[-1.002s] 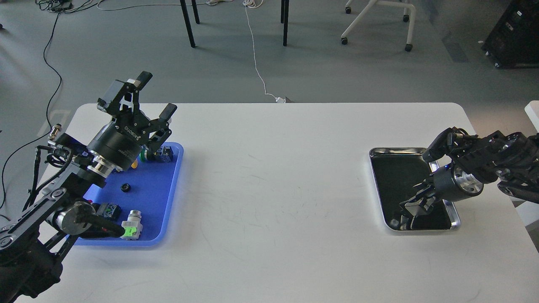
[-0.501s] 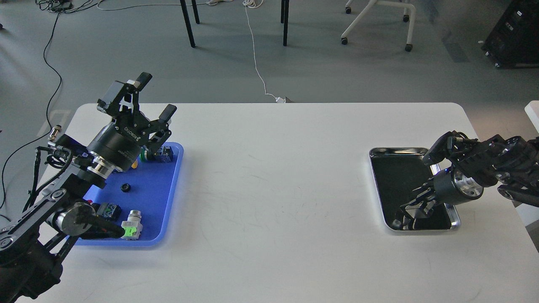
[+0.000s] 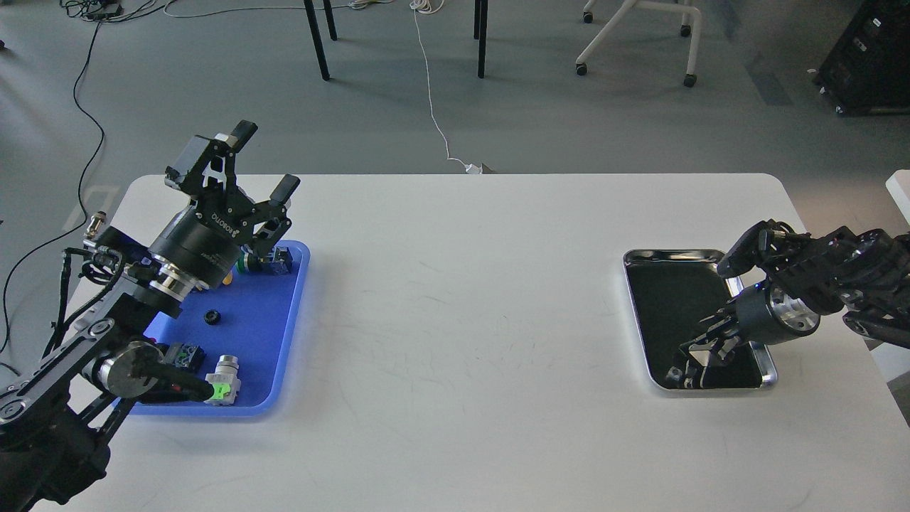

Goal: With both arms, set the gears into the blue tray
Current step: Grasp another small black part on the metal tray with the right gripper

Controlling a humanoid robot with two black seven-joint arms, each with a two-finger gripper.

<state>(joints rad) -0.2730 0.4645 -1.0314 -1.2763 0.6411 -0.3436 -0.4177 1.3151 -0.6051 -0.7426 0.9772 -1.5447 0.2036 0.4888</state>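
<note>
- Right gripper (image 3: pixel 688 364) barely shifted, tip low in the steel tray (image 3: pixel 700 254); jaw state unclear, second gear unseen.
- Left gripper (image 3: pixel 264 160) spread wide, empty.
- One gear (image 3: pixel 210 317) lies below-left of it, in the blue tray (image 3: pixel 274 341).

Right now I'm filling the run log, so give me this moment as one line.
left gripper: open, above blue tray | gear: in blue tray | right gripper: down in steel tray, state unclear
</note>
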